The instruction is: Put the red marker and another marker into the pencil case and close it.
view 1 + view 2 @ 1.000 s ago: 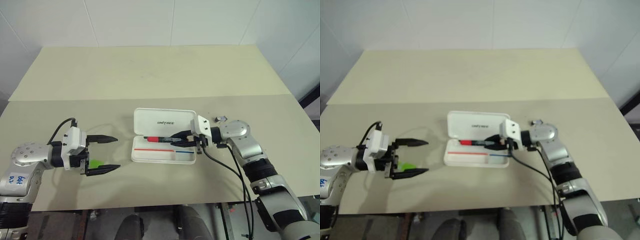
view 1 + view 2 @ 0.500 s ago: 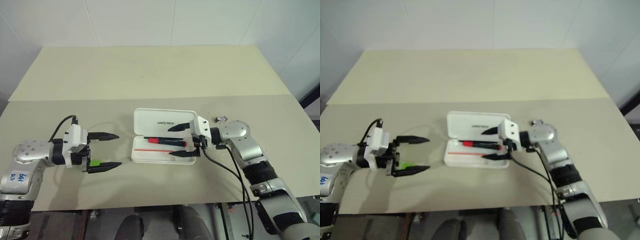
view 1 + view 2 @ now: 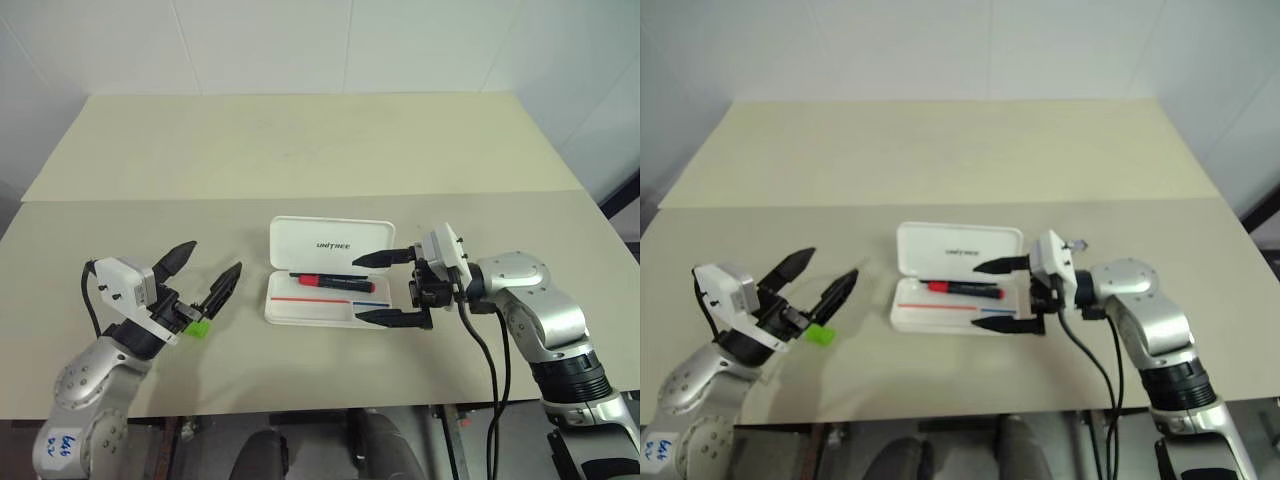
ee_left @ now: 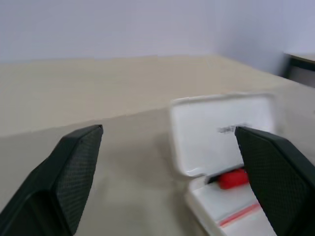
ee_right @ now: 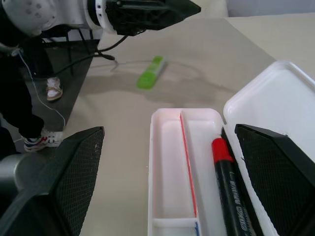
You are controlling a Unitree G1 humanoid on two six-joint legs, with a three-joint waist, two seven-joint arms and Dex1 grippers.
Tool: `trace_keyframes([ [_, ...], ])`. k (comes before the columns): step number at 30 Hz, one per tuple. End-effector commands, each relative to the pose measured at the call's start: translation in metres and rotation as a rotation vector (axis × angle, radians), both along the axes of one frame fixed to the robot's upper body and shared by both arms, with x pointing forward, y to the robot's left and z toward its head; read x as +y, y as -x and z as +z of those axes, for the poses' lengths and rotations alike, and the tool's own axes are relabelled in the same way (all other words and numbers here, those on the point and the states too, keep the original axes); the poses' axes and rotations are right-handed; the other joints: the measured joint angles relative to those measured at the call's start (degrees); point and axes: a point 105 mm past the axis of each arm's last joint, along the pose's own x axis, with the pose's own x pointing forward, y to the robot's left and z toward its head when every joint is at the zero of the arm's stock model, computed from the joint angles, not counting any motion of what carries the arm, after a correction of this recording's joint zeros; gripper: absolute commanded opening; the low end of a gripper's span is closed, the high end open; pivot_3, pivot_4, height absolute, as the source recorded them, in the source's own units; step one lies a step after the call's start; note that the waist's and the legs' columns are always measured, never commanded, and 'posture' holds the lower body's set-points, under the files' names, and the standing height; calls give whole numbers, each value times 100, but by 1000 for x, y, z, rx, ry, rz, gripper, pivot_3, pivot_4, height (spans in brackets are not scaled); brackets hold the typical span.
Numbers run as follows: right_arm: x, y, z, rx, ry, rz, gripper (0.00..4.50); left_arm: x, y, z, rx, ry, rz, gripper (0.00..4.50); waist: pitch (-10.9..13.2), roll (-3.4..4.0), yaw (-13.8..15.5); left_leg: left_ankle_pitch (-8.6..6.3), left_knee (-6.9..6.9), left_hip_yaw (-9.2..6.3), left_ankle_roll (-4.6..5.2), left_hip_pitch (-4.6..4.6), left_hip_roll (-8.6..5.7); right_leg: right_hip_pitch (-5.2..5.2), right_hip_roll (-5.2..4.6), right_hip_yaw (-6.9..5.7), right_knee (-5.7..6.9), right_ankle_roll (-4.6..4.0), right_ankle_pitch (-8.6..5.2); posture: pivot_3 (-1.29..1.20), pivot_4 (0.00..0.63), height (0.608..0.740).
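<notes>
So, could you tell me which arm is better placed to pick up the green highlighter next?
The left: its open left gripper hovers just above the green highlighter on the table, while the right gripper is across the pencil case.

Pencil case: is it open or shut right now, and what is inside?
Open. The pencil case has its lid raised behind the tray, and the red marker lies inside. The green highlighter is on the table outside it.
</notes>
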Motion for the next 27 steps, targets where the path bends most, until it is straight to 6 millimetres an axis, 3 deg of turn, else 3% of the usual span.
trace_keyframes([
  [1,0,4,13,-34,-14,24,4476,11,5,15,-43,17,210,4500,0,0,0,1,8,2,-1,1,0,4,4,0,3,-1,0,0,150,740],
  [5,2,-1,17,-40,-12,43,4476,35,8,11,2,144,481,4500,0,0,-18,1,46,4,0,13,0,44,15,-2,-2,1,13,0,150,740],
  [8,2,-3,21,-47,3,64,4476,43,15,-4,98,273,632,4500,0,-4,-22,2,48,3,2,37,1,82,16,-1,-20,-1,16,0,150,740],
  [12,0,-5,26,-57,27,90,4476,40,17,-27,260,329,711,4500,1,-9,-9,1,49,4,2,44,-3,89,18,-1,-17,0,17,0,150,740],
  [21,-20,-6,54,2,129,196,4476,42,11,-44,418,481,794,4500,3,-12,-9,1,49,-3,2,19,-4,80,16,-17,-26,-3,15,0,150,740],
  [27,-14,1,63,11,164,273,4476,45,11,-56,521,509,820,4500,3,-13,-11,-3,42,-7,1,17,1,78,21,-23,-32,-7,13,0,150,740],
])
